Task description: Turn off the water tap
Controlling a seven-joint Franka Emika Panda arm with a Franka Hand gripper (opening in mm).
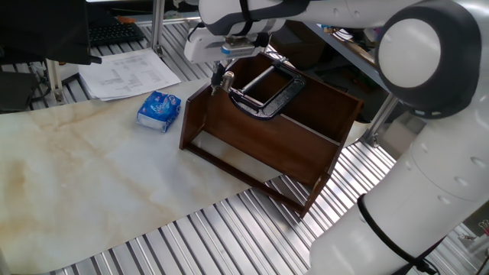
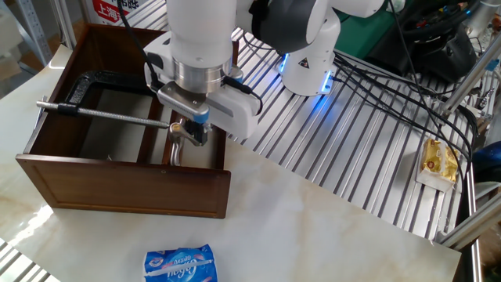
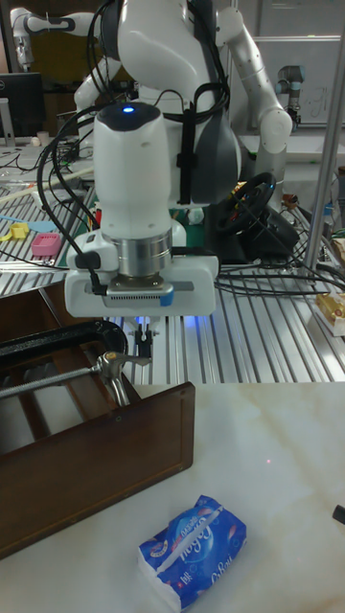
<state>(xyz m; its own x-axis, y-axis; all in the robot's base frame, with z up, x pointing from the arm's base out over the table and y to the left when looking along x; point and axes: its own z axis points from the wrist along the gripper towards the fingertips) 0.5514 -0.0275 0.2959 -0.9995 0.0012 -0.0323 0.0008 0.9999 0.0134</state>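
Tall fixed view: the pincer (image 3: 142, 347), its closure impossible to judge, is seen at centre left just above and right of the small lever (image 3: 116, 375) of the water tap at the end of the C-clamp (image 3: 57, 359), whose threaded rod runs leftward across the wooden box (image 3: 105, 460).

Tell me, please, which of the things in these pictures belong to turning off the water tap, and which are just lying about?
Part of the job:
- the water tap, clamped to the wooden frame
- its small lever at the near end
- the gripper, right at that lever

Just lying about:
- the blue packet on the marble top
- the printed papers
- the yellow packet
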